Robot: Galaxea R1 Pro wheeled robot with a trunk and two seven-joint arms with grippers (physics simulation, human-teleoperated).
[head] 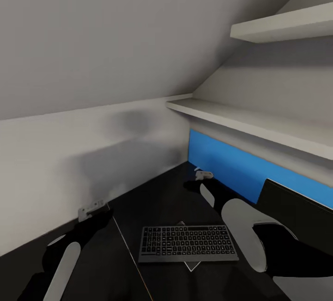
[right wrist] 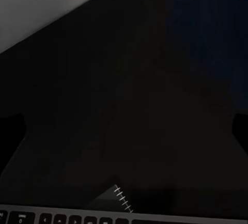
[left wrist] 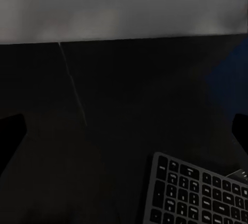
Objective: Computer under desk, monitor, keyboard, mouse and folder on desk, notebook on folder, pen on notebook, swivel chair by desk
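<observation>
While both of my arms reach over the dark top, the scene reads as follows.

Desk [head: 157,194]: black top meeting a white wall at the far edge; a thin pale seam runs across the surface from near my left arm toward the near edge.
Keyboard [head: 188,244]: flat on the desk, dark grey with black keys, between my two arms and touching neither; it sits just left of the monitor. One corner of it appears in the left wrist view [left wrist: 201,193], and its far edge in the right wrist view [right wrist: 77,218].
Monitor [head: 296,213]: black screen standing on the desk at the right, partly hidden behind my right forearm.
Back panel [head: 231,167]: blue strip along the rear of the desk, below the lower shelf.
Shelves [head: 259,123]: two white boards on the right wall, one above the other.
Left fingers [head: 95,208]: held over the desk near the white wall, left of the keyboard; spread apart, holding nothing, dark tips at both sides of the left wrist view.
Right fingers [head: 202,175]: extended toward the blue panel, beyond the keyboard; spread apart, holding nothing.
</observation>
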